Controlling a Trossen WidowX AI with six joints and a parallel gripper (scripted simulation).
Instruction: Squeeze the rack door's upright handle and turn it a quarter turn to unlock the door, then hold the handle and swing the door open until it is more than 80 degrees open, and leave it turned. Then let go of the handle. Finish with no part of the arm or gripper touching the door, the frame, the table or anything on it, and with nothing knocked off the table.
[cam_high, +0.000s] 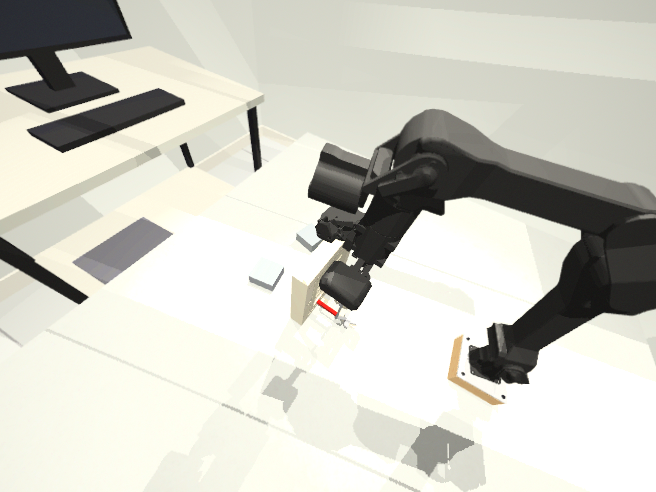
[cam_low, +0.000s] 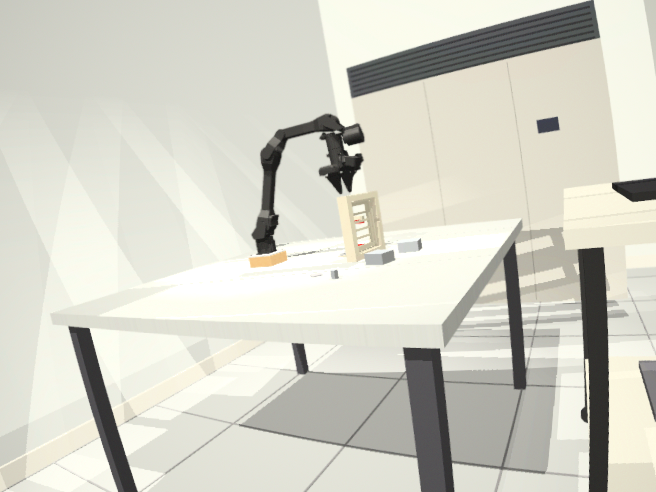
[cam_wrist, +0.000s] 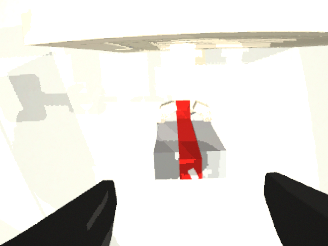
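Observation:
The tan rack frame (cam_high: 298, 300) (cam_low: 347, 233) stands upright on the table (cam_low: 254, 324). Its door is mostly hidden in the top and exterior views and no opening swing shows. In the wrist view, the door side is a thin foreshortened tan band (cam_wrist: 115, 46) near the top. The handle (cam_wrist: 188, 134) shows as a grey block crossed by a red bar, seen from above. My gripper (cam_low: 344, 191) (cam_wrist: 190, 187) points steeply down, open, with its fingers apart on either side of the handle's line in the wrist view. Nothing is between the tips. Contact does not show; the top view hides the fingertips.
Two grey blocks (cam_high: 266, 273) (cam_low: 379, 257) (cam_high: 308, 236) (cam_low: 409, 245) lie behind the frame. A small grey piece (cam_low: 334, 274) lies beyond the frame's near end. The arm's orange base (cam_low: 268, 258) is on the door side. Another desk (cam_high: 211, 113) holds a monitor and keyboard.

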